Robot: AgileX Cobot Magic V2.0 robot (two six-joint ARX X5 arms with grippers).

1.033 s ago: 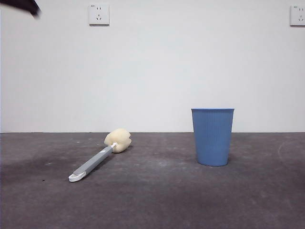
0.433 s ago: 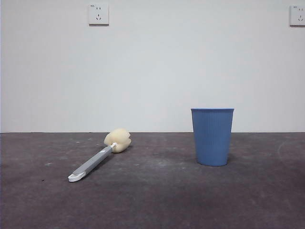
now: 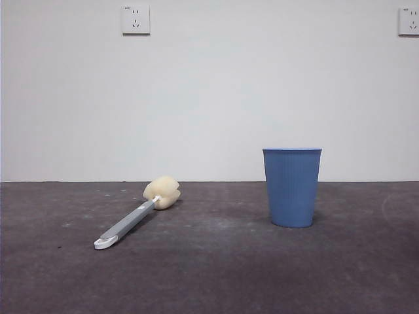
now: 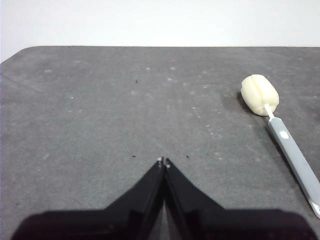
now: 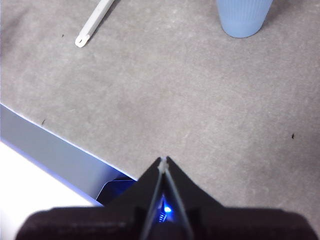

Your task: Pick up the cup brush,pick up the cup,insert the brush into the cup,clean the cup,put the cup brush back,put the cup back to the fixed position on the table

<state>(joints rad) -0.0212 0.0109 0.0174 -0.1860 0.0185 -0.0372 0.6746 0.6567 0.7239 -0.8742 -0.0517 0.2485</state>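
The cup brush (image 3: 134, 215) lies flat on the table (image 3: 216, 275) at the left, its pale yellow sponge head toward the wall and its white tip toward the front. It also shows in the left wrist view (image 4: 280, 130), and its tip shows in the right wrist view (image 5: 92, 24). The blue ribbed cup (image 3: 292, 187) stands upright at the right; its base shows in the right wrist view (image 5: 244, 17). My left gripper (image 4: 163, 162) is shut and empty, well off to the side of the brush. My right gripper (image 5: 163, 161) is shut and empty, above the table's front edge.
Two wall sockets (image 3: 135, 19) sit high on the white wall behind the table. The table's front edge (image 5: 55, 145) runs under my right gripper, with a pale floor beyond it.
A black arm tip at the top left corner of the front view has left the picture. The brush and the cup have not moved.
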